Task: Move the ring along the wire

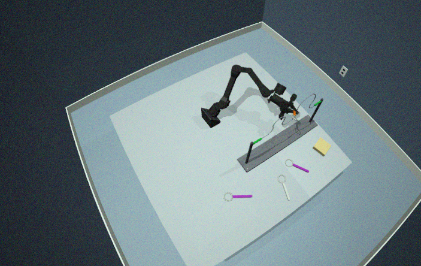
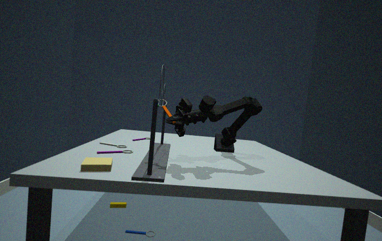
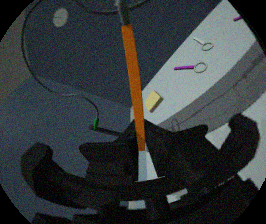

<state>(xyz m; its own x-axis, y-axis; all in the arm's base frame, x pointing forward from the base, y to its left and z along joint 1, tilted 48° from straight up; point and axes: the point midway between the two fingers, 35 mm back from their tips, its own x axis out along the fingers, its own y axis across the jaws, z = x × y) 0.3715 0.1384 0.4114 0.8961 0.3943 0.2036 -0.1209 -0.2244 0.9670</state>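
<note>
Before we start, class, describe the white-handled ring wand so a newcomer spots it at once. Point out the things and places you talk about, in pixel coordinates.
On the tabletop (image 1: 158,148) (image 2: 246,167), find the grey base board (image 1: 242,162) (image 2: 139,176). On its side away from the robot arm lie three ring wands. The white-handled one (image 1: 285,191) (image 2: 108,144) lies between two purple-handled ones.

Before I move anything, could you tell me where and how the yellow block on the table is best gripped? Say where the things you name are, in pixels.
I'd grip the yellow block (image 1: 321,146) (image 2: 96,164) (image 3: 153,101) by two opposite upright sides, coming from above: it lies flat, its top faces up uncovered, and its low sides look straight.
</note>
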